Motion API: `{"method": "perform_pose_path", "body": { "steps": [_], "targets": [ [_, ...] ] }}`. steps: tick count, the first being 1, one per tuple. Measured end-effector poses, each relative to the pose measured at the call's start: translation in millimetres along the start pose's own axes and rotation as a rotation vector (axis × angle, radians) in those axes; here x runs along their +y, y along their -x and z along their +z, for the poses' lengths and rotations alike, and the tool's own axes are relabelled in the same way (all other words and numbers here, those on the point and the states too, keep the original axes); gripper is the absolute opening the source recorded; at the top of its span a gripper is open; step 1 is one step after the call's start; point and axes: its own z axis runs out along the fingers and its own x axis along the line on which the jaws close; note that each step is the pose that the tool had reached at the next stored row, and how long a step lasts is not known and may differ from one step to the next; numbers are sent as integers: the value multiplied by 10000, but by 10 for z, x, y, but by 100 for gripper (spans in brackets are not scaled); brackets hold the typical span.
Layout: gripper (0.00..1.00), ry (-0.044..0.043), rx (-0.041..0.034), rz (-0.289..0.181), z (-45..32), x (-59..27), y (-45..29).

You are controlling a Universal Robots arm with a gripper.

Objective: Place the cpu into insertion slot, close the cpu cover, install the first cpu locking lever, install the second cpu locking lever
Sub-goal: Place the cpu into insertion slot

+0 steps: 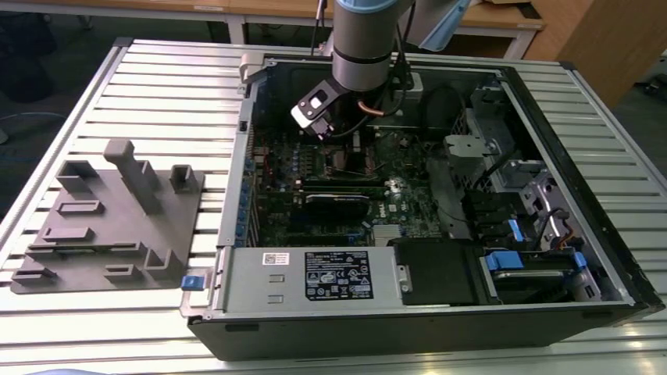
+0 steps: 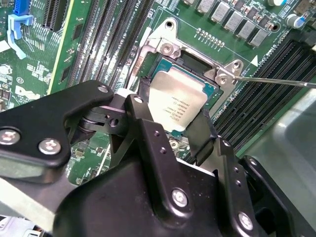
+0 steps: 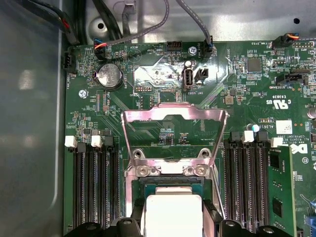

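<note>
Between the gripper's (image 2: 175, 106) fingers (image 2: 148, 128) sits the chip (image 2: 180, 98), clamped by two opposite edges, over the socket (image 2: 195, 61). Past the fingertips, the first wrist view shows the cover (image 3: 173, 112) swung open. The second wrist view shows a thin lever (image 2: 276, 81) off to one side.
</note>
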Motion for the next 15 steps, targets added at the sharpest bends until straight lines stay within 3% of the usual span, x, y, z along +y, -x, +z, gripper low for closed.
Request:
{"method": "perform_pose_path", "body": {
  "steps": [15],
  "targets": [
    [54,0,-1,0,3,-4,-25]
  ]
}}
